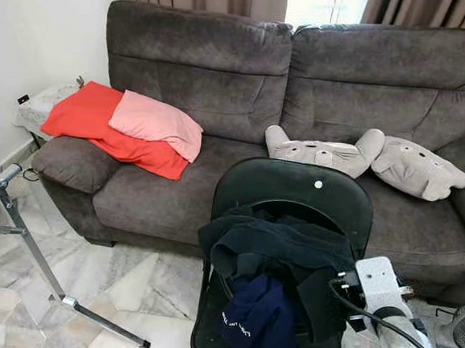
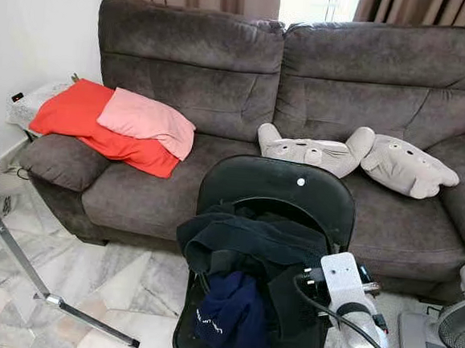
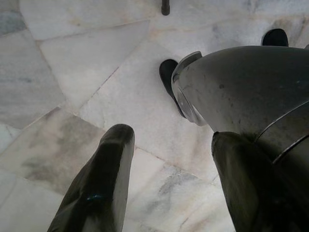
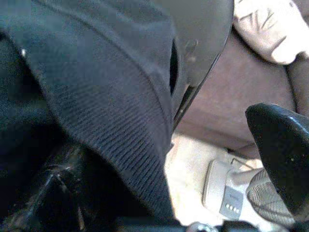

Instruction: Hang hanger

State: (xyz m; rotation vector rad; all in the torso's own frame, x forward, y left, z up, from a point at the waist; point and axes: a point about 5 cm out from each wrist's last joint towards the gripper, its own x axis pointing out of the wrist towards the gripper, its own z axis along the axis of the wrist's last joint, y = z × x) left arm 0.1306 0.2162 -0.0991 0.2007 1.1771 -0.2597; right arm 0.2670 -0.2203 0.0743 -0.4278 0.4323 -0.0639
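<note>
The right gripper (image 4: pixel 159 193), fingers spread with the edge of a dark garment between them, is at the dark clothes (image 1: pixel 278 254) heaped on the black chair (image 1: pixel 296 187). No hanger can be made out. The left gripper (image 3: pixel 169 183) hangs open over the floor (image 3: pixel 72 72). A hanger is probably light and stiff; best held at its neck.

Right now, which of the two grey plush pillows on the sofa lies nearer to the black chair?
The left plush pillow, directly behind the black chair; the other plush pillow lies farther right.
</note>
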